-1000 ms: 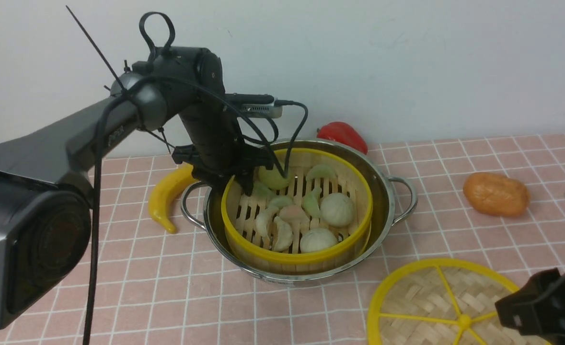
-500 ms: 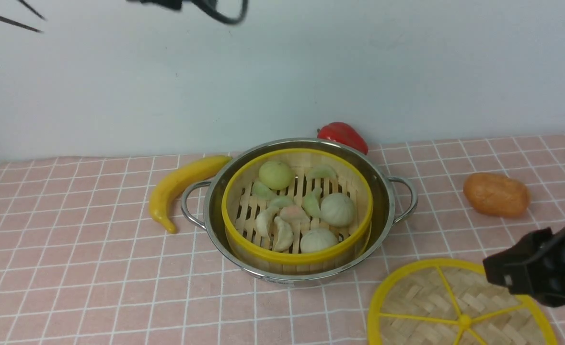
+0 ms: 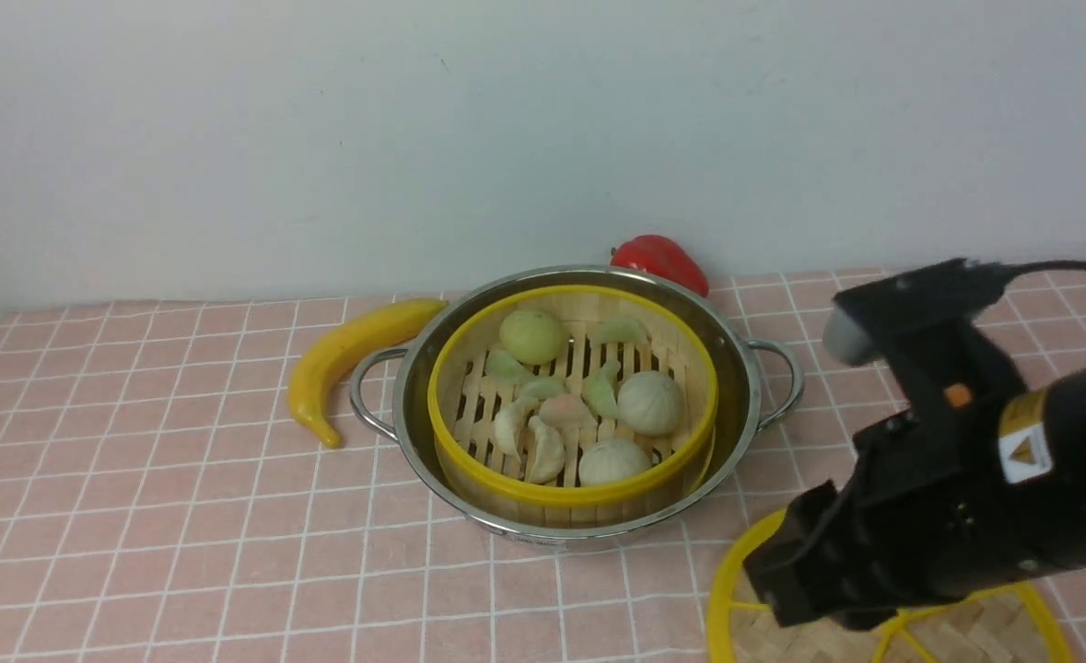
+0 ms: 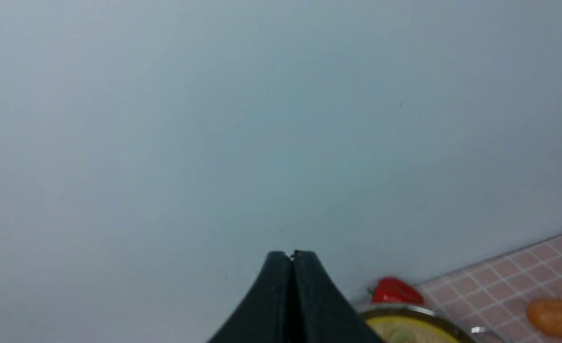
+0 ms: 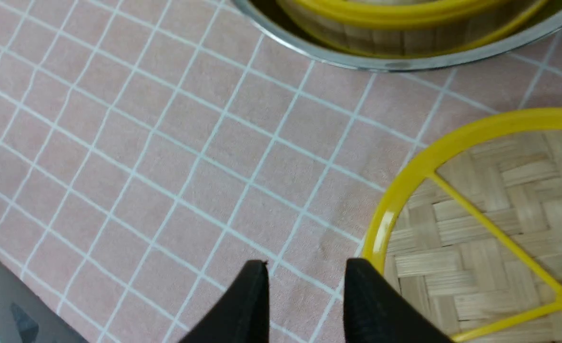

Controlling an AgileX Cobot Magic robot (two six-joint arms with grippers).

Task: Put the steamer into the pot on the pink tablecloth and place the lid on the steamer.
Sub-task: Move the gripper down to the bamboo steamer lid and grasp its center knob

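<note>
Front view: the steamer point(image 3: 568, 494) sits in the pot point(image 3: 736, 378) on the pink tablecloth point(image 3: 183, 516). The lid point(image 5: 490, 224) lies at the pot's five o'clock, not yet placed. My right gripper point(image 5: 307, 269) hangs half-open and empty at its rim; my left gripper point(image 4: 291, 255) is closed on nothing.

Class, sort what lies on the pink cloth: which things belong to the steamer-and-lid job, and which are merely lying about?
Belong to the job: steamer, pot, lid, pink tablecloth.

Just lying about: yellow banana, red pepper, orange toy food.
</note>
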